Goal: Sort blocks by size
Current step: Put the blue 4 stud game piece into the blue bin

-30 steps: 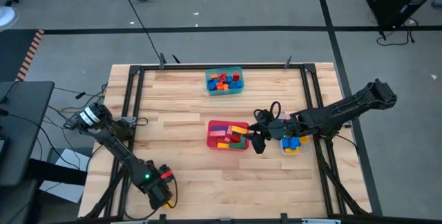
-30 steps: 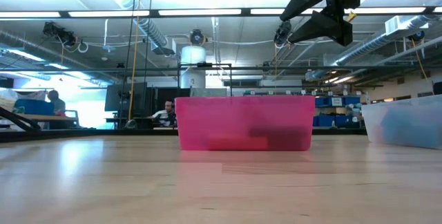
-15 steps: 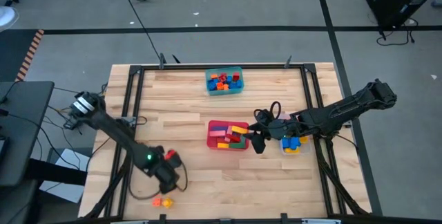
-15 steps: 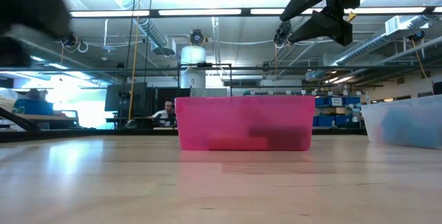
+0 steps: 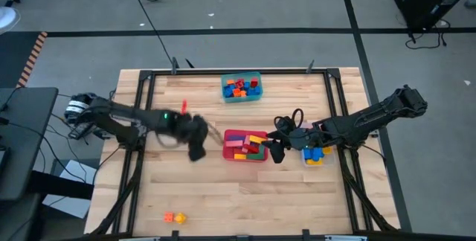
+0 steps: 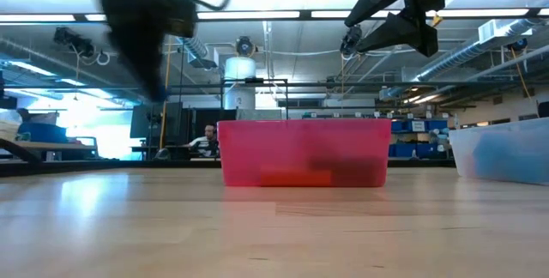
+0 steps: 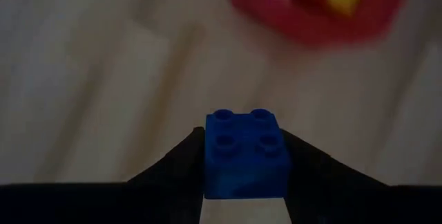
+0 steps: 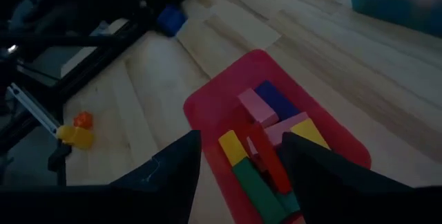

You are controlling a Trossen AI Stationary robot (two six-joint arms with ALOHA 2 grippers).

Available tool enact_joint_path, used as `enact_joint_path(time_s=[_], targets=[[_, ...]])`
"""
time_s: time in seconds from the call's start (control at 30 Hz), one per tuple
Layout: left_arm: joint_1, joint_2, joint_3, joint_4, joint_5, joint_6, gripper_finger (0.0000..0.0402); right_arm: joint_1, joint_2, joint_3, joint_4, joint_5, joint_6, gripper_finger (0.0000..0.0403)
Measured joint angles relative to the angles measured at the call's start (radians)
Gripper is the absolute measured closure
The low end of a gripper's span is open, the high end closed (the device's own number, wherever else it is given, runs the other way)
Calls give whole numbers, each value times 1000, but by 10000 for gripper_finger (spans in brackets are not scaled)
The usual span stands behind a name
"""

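The left gripper (image 7: 245,175) is clamped on a small blue block (image 7: 244,153), held over the bench (image 5: 186,189) just left of the red tub (image 5: 232,154). The block looks light, rigid and smooth, so flat side faces below the studs suit best. The right gripper (image 8: 238,162) hangs over the tub, fingers apart.

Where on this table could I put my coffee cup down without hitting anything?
Bare wood lies between the teal tub and the table's left rail, and along the near edge right of two loose blocks. It's crowded round the red tub, flanked by the left gripper and right gripper.
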Motion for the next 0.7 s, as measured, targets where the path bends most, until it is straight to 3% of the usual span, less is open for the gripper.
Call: enact_joint_path(time_s=[0.37, 0.7], targets=[[436, 182, 217, 206, 52, 461, 247, -3, 0, 0, 34, 84, 27, 190], [594, 526, 520, 260, 65, 590, 243, -43, 0, 0, 60, 96, 27, 190]])
